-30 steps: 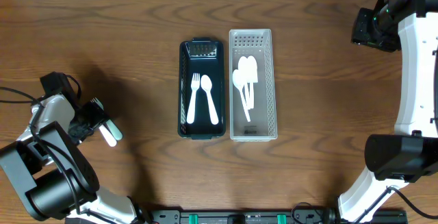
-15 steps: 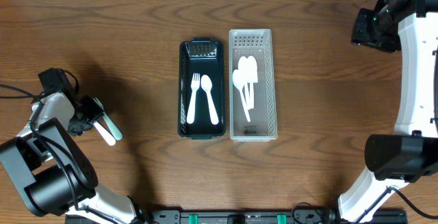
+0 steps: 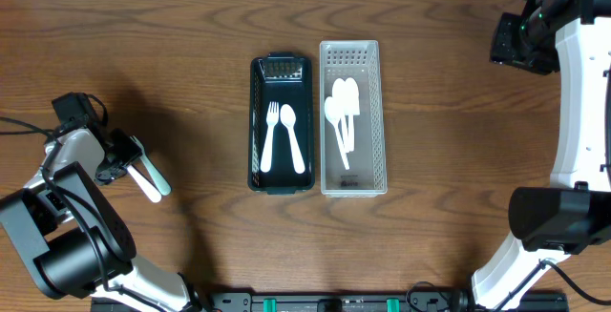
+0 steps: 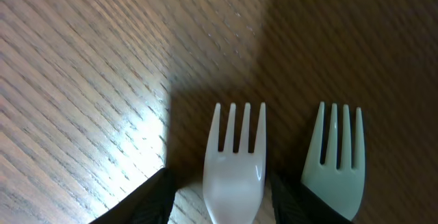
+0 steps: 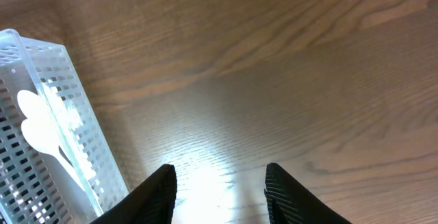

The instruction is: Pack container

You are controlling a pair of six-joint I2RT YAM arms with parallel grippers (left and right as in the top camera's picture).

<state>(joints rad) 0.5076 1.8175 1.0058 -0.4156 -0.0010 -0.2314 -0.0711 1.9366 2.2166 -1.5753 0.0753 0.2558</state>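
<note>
A black container (image 3: 256, 126) holds a white fork (image 3: 270, 140) and a white spoon (image 3: 293, 140). Beside it, a white perforated basket (image 3: 377, 112) holds several white spoons (image 3: 342, 112). At the table's left, my left gripper (image 3: 122, 159) is low over a white fork (image 4: 235, 169) and a pale green fork (image 4: 335, 169) that lie on the wood. Its jaws are open, with the white fork between them and a gap on the left; the green fork lies outside the right jaw. My right gripper (image 5: 220, 169) is open and empty, at the far right.
The basket's end also shows at the left of the right wrist view (image 5: 41, 155). Bare wooden table (image 3: 458, 159) lies between the basket and the right arm. A black cable (image 3: 24, 131) trails by the left arm.
My left gripper has drawn back a little to the left, so more of the two forks' handles shows. The right arm and the containers have not moved.
</note>
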